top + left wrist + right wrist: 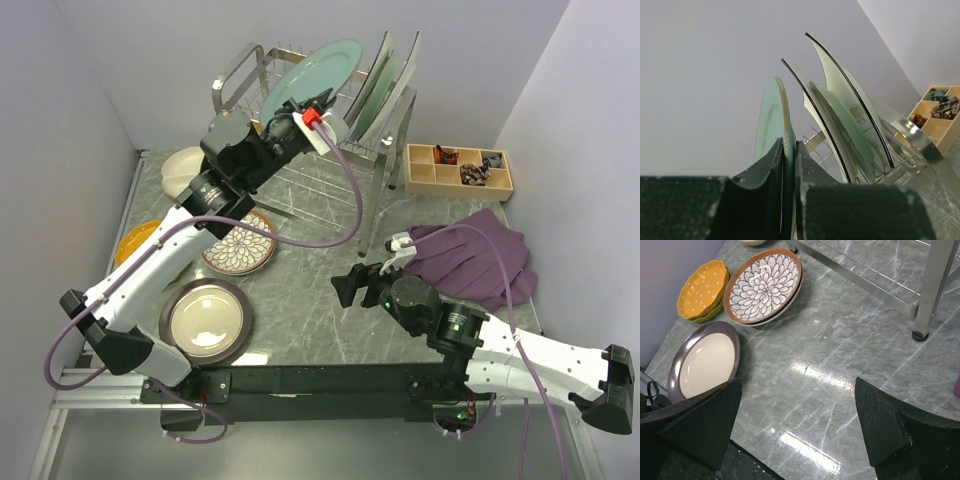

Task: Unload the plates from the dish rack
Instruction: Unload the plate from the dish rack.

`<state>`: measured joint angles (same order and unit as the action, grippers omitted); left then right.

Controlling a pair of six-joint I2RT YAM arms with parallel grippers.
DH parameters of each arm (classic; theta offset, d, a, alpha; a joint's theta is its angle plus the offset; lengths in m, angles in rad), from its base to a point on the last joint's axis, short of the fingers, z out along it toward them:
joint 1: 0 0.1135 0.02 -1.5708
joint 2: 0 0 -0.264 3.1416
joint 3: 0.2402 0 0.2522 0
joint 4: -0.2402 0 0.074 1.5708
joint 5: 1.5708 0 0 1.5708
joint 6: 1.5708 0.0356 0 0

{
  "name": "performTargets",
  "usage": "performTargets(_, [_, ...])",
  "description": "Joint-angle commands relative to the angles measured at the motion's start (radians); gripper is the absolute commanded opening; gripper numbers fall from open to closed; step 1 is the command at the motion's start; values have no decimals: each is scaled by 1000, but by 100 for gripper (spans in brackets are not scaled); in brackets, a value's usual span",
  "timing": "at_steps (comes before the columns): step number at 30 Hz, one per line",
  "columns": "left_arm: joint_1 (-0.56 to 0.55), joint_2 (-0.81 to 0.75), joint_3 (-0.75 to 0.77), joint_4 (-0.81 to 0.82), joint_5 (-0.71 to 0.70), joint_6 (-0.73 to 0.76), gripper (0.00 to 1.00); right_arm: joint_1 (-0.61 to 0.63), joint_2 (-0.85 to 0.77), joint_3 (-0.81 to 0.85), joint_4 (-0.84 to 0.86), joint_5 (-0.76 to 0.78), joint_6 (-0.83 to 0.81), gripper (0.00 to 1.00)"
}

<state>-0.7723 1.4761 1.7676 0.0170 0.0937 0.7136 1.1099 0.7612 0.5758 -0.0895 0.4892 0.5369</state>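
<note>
The dish rack [388, 190] stands at the back of the table. My left gripper [310, 115] is shut on the rim of a mint-green plate [318, 72] that stands upright in the rack; the left wrist view shows the fingers [807, 175] clamped on its edge [771, 120]. Dark-edged white plates [840, 75] and a pale green plate [847, 127] lean in the rack to the right [390, 85]. On the table lie a cream divided plate [182, 170], an orange-yellow plate [135, 240], a brown petal plate [240, 245] and a dark-rimmed cream plate [205, 320]. My right gripper [350, 285] is open and empty, low over the table [800, 425].
A wooden compartment tray [458, 170] sits at the back right. A purple cloth [475, 255] lies by the right arm. The rack's leg [930, 290] and low crossbar show in the right wrist view, with the petal plate [764, 286], the orange plate [702, 287] and the dark-rimmed plate [705, 362].
</note>
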Motion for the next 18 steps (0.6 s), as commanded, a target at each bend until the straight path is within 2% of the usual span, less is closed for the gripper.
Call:
performTargets(1, [-31,-77,18,130,-47,145,1,-4,4,44,33,22,-11,99])
performTargets(8, [-156,-163,-66,101,-202,329,1,-4,-8,39,37,11,-2,99])
performTargets(18, [-324,-338,-288,136,-419,434,1,-4,-28,39,27,19,3,99])
